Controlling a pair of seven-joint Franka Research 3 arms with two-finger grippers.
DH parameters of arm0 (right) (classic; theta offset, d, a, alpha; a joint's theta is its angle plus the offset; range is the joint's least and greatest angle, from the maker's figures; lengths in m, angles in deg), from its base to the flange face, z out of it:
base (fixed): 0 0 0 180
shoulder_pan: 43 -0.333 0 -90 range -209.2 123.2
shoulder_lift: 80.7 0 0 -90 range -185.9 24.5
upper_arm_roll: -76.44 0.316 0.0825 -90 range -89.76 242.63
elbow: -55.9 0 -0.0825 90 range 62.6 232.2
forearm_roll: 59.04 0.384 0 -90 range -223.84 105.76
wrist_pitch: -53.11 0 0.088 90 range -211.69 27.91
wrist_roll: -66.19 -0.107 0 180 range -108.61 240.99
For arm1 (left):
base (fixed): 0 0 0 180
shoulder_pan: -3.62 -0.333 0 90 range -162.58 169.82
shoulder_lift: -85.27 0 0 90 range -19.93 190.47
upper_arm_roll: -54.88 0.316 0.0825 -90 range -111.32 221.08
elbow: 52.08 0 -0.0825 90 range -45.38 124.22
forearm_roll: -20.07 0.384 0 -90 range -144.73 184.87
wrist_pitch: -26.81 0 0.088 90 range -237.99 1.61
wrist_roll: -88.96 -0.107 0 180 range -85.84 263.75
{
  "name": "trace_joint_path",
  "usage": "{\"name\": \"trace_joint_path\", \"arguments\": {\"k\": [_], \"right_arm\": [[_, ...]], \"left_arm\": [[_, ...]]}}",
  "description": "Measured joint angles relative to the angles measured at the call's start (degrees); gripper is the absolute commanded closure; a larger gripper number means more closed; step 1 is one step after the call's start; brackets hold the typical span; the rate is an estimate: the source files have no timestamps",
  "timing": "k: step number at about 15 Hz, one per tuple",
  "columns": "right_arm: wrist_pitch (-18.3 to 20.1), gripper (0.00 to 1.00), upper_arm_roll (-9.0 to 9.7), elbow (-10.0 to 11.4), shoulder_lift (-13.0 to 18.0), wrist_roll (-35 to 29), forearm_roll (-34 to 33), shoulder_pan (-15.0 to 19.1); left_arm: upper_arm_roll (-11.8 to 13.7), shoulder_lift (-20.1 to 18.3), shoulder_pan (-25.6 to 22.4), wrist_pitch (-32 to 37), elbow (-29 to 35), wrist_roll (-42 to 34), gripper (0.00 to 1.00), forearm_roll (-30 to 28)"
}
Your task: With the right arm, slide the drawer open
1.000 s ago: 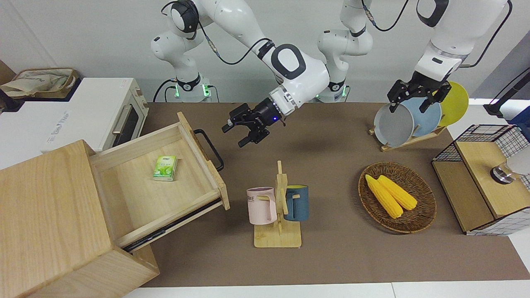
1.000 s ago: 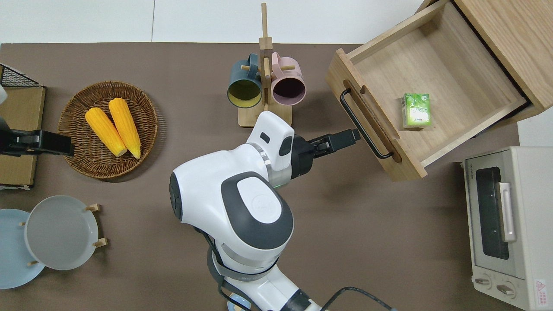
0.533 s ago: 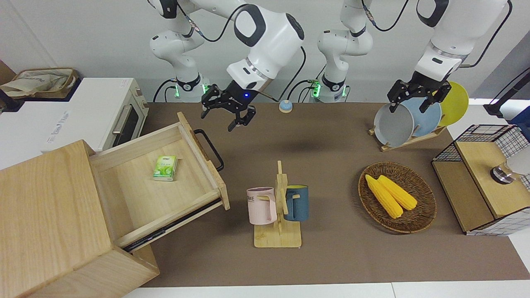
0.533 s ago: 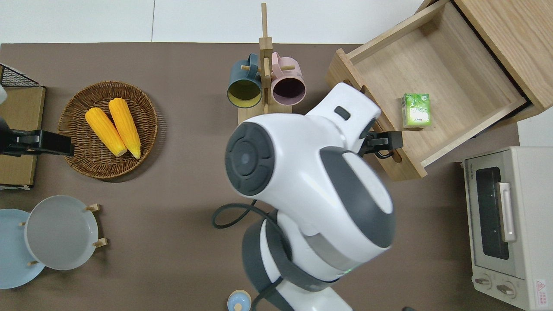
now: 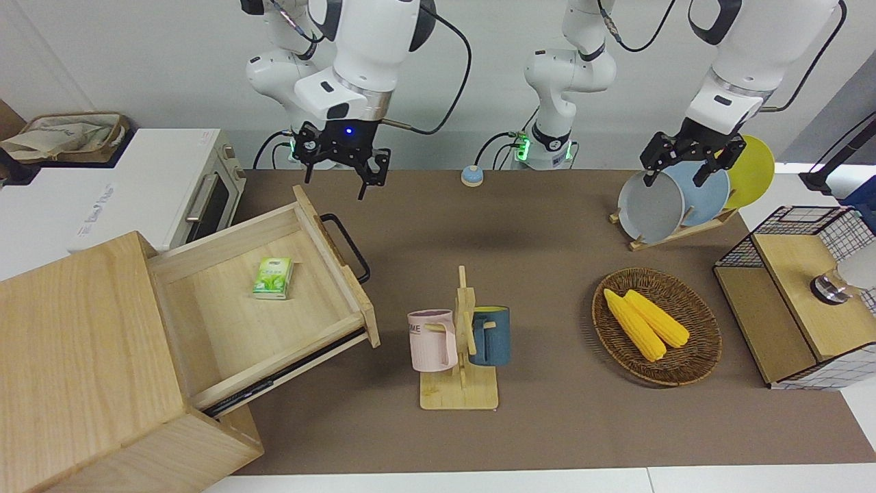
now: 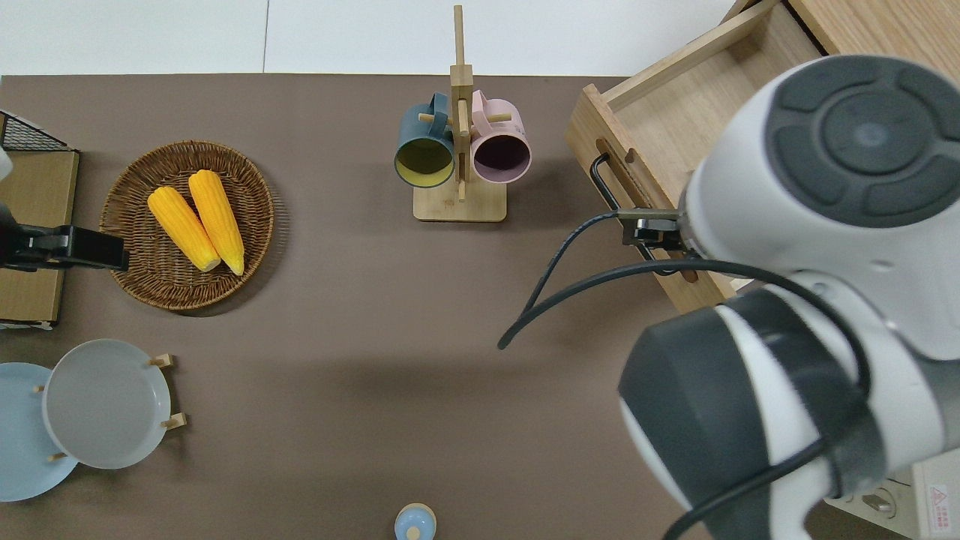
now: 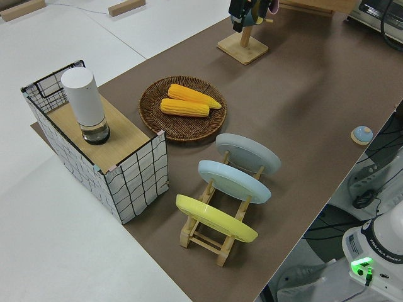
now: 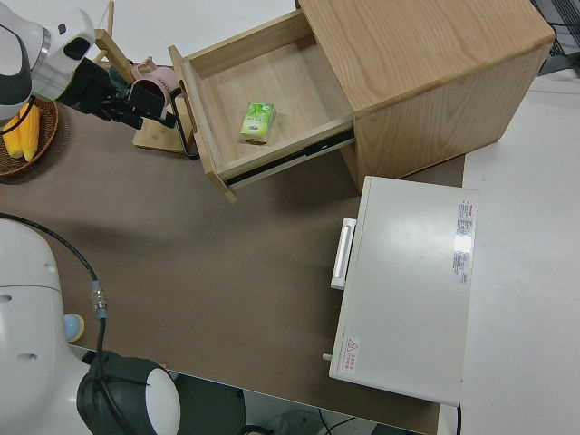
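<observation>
Over one open drawer's (image 5: 274,301) handle (image 5: 347,246), one empty right gripper (image 5: 340,162), fingers spread.

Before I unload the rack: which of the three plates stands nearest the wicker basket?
The grey plate. It stands at the rack's end nearest the wicker basket; the blue plate stands in the middle, and the yellow plate at the opposite end.

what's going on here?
The drawer of the wooden cabinet stands pulled well out, a small green box lying inside. The right gripper is up in the air with its fingers open, holding nothing and off the black handle. The left arm is parked.
</observation>
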Motion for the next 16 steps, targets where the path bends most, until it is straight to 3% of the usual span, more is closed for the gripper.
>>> {"name": "trace_joint_path", "arguments": {"k": [7,16], "right_arm": [[0.02,0.017,-0.08,0.05,2.65,14.5,7.76,10.67],[0.06,0.017,-0.07,1.53,3.08,27.76,12.03,19.59]], "left_arm": [[0.0,0.0,0.0,0.0,0.0,0.0,0.0,0.0],[0.0,0.0,0.0,0.0,0.0,0.0,0.0,0.0]]}}
